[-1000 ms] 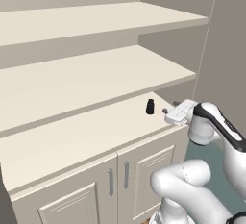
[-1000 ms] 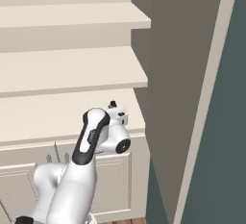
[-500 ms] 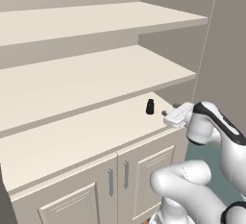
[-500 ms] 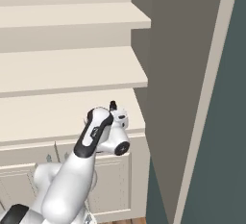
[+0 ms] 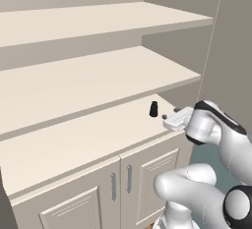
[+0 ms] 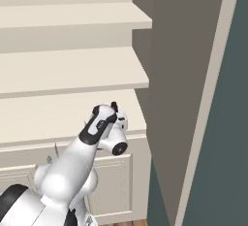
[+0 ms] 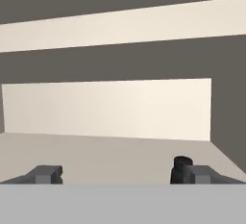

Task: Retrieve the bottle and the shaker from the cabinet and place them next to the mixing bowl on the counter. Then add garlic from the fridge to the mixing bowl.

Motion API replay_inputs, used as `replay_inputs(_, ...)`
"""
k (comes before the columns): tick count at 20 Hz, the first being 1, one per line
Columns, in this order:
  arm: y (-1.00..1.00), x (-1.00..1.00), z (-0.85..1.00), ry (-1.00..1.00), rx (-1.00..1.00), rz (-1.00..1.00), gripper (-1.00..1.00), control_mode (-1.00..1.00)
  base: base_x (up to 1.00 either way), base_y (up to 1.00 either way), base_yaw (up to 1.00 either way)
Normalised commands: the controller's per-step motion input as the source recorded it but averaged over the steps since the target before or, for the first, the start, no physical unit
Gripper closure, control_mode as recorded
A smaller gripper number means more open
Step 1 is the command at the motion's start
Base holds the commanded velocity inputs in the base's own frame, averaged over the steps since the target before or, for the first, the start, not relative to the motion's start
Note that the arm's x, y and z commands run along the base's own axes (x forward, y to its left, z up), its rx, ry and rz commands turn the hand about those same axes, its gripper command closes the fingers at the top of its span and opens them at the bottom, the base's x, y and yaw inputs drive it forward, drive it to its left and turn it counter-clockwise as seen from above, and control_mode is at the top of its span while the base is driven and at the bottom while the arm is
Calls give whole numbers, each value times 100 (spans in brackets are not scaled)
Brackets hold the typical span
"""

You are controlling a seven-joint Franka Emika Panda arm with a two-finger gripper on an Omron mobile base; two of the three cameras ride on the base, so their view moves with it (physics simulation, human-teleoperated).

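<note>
Tool (image 7: 122, 174) with fingers spread apart faces the cream cabinet's (image 5: 88, 139) lowest shelf, where the small upright black cylinder shaker (image 5: 154, 109) stands just ahead, off-centre beside one fingertip.

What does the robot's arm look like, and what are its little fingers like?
The arm is glossy white, made of fat rounded segments with dark bands and dark round caps at the joints. Its hand is a small white block. The gripper has two short, blocky, dark grey fingers. No cables or markings are visible.
</note>
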Motion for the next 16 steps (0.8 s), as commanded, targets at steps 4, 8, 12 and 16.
replay_inputs(4, 0, 27, -9, 1, 0, -7, -100, -100, 0, 0, 0)
replay_inputs(8, 0, 20, -3, 0, 0, -8, -100, -100, 0, 0, 0)
replay_inputs(12, 0, 3, -7, 0, 0, -4, -100, -100, 0, 0, 0)
replay_inputs(16, 0, 1, -2, 0, 0, -1, -100, -100, 0, 0, 0)
